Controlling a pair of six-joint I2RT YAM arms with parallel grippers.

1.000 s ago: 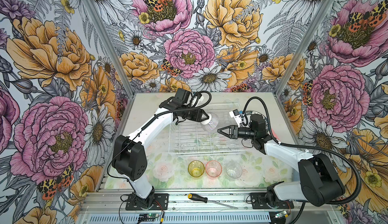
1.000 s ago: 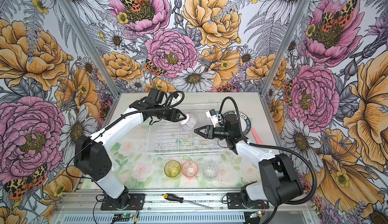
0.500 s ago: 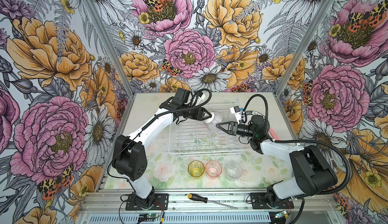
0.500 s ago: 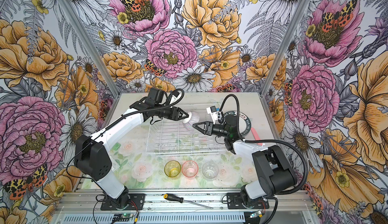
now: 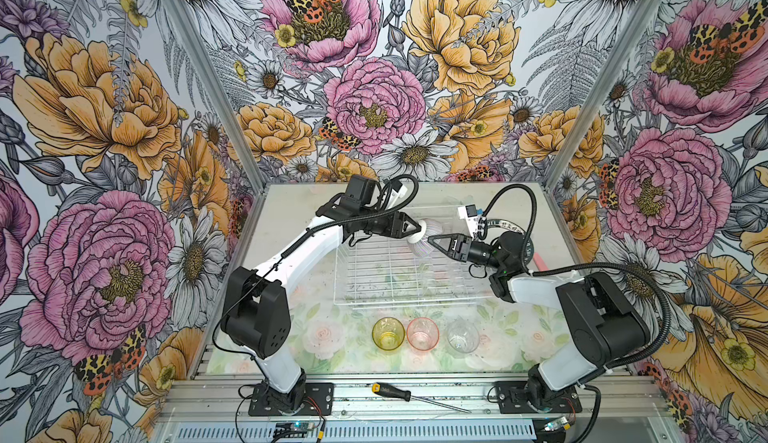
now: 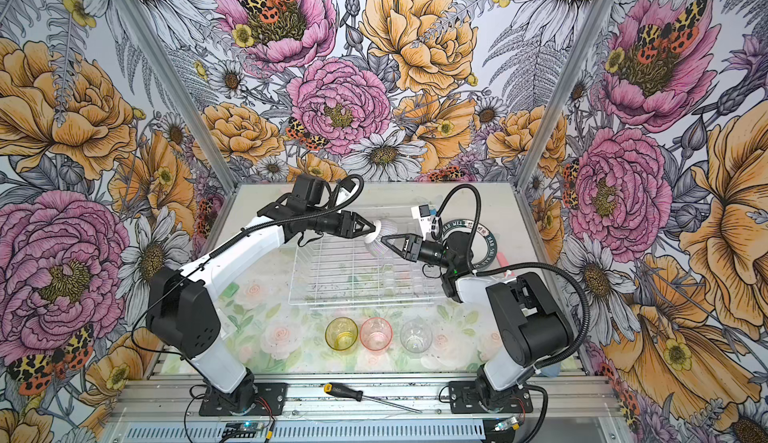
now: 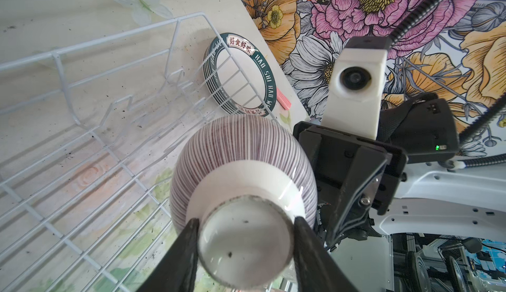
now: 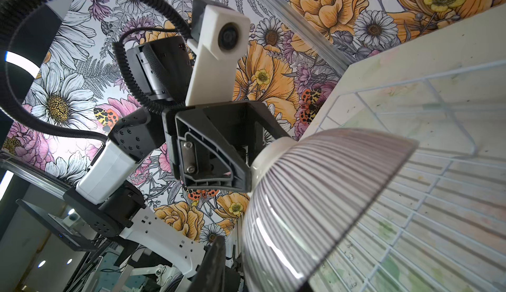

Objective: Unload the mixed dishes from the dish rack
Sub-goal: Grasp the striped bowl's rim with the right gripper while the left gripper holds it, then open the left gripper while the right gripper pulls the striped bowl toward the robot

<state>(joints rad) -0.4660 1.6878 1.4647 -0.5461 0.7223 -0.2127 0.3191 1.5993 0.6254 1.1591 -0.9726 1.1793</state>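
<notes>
Left hand (image 7: 246,220) grips the bowl (image 7: 241,151) by its white foot; right hand (image 5: 433,240) sits at its rim, grip impossible to tell

Both arms share one build. The left arm (image 5: 305,254) and right arm (image 5: 536,291) have glossy white link shells joined by boxy matte-black joint housings. The left hand (image 5: 419,231) and right hand (image 5: 431,239) have black triangular open-framed fingers (image 8: 219,140), each fixed by two silver screws (image 8: 189,156). A white camera mount (image 7: 354,79) with a round lens tops each wrist, fed by a black corrugated cable (image 5: 528,212). A green light (image 7: 437,147) glows on the right wrist. Black base plates (image 5: 291,399) sit at 7 and 5 o'clock of the worktop (image 5: 291,208).
</notes>
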